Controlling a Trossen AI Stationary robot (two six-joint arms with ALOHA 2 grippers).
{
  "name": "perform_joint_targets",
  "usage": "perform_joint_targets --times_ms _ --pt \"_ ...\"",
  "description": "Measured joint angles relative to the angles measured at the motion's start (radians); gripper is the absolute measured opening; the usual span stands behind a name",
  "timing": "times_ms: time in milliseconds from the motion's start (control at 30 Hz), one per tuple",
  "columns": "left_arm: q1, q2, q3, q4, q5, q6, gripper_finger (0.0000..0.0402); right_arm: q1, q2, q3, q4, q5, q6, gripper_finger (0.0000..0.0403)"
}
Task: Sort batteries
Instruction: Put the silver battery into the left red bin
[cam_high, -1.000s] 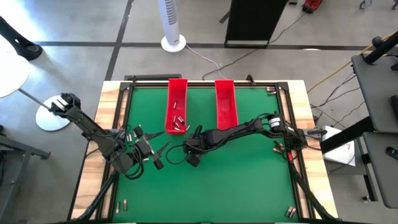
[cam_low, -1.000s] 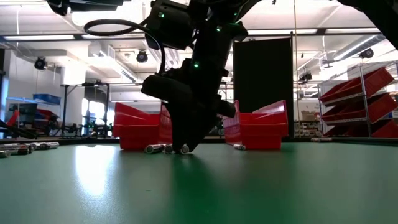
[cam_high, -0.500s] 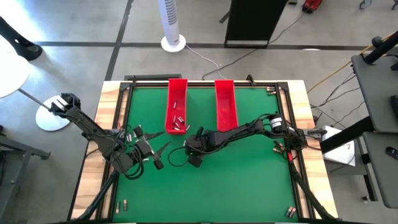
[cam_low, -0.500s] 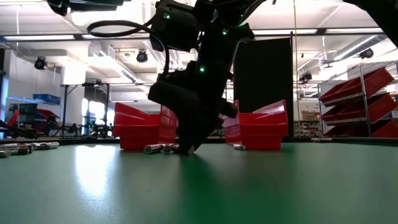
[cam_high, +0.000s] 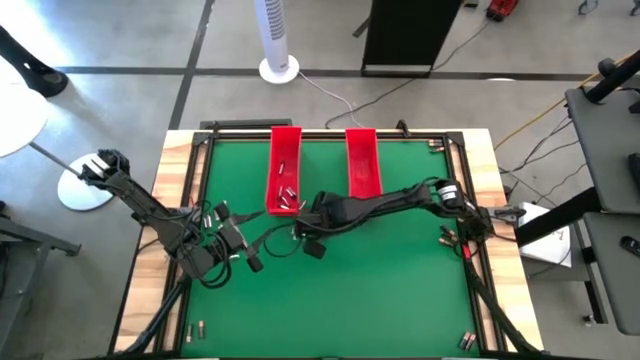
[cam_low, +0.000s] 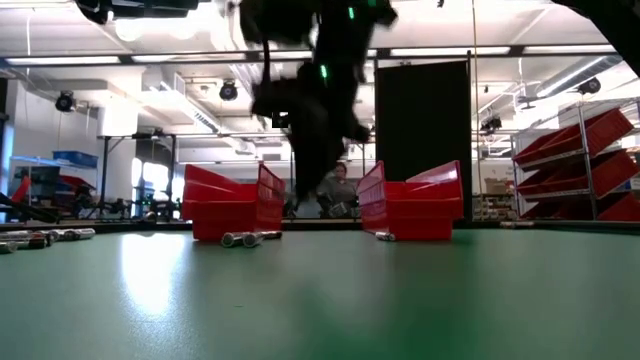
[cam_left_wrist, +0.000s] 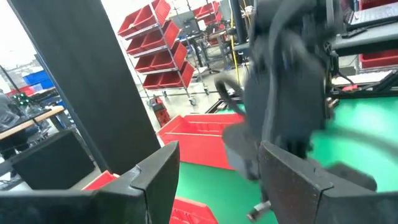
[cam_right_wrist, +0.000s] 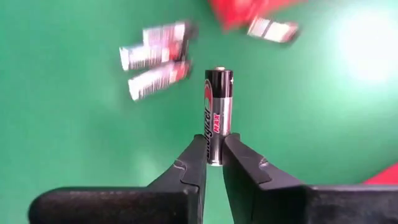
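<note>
While raised, right fingers (cam_right_wrist: 211, 163) pinch battery (cam_right_wrist: 217, 115).

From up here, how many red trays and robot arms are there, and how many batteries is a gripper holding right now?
Red trays: 2
Robot arms: 2
Battery held by the right gripper: 1
Total: 5

Left gripper (cam_left_wrist: 214, 180) fingers spread wide; just ahead looms the other arm (cam_left_wrist: 289, 74), blurred; red trays (cam_left_wrist: 202, 140) on the green mat (cam_left_wrist: 354, 134) beyond; red shelf bins (cam_left_wrist: 155, 46) farther back.
</note>
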Motion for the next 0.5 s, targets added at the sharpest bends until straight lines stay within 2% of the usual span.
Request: perform_joint_targets --times_ms 200,367,500 --pt "0.0 0.0 0.0 0.0 -0.004 0.005 0.0199 -0.02 0.001 0.145 0.049 0.177 -0.166 0.0019" --pt "0.0 0.0 0.0 -0.002 0.004 -0.042 0.0199 -0.075 -0.001 0.175 0.164 0.189 -0.268 0.001" --pt "0.0 0.0 0.0 -0.008 0.004 -0.049 0.0199 -0.116 0.008 0.164 0.238 0.186 -0.269 0.0019"
